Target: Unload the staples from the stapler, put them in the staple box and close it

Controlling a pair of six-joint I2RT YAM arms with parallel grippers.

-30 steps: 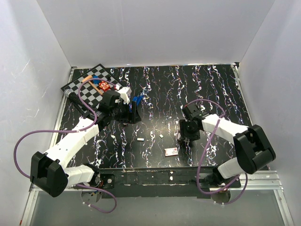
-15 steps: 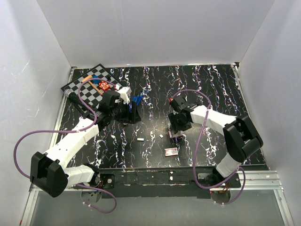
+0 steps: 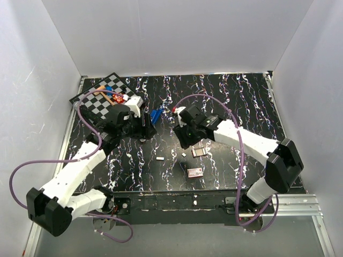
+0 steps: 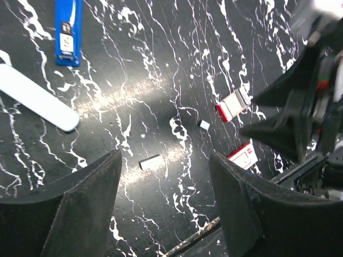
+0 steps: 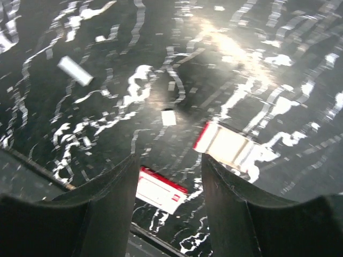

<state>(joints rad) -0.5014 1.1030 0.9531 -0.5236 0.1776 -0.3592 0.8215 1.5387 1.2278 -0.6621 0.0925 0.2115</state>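
Since staples (image 4: 150,161) already lie loose off the stapler (image 4: 68,29), unloading looks mostly done, left gripper (image 3: 143,128) and right gripper (image 5: 169,160) both spread wide, empty.

Black marbled table (image 3: 241,107) inside white walls (image 3: 177,32), with a black-and-white checkered board (image 3: 99,93) at the far left corner carrying small red and orange bits too small to make out. Tan-grey tile (image 3: 199,152) lies flat near the table's middle, and a red-and-white flat box (image 3: 195,172) sits near it toward the near edge, not touching. Pale light-blue slender strip (image 4: 35,99) with a rounded end lies flat on the table.
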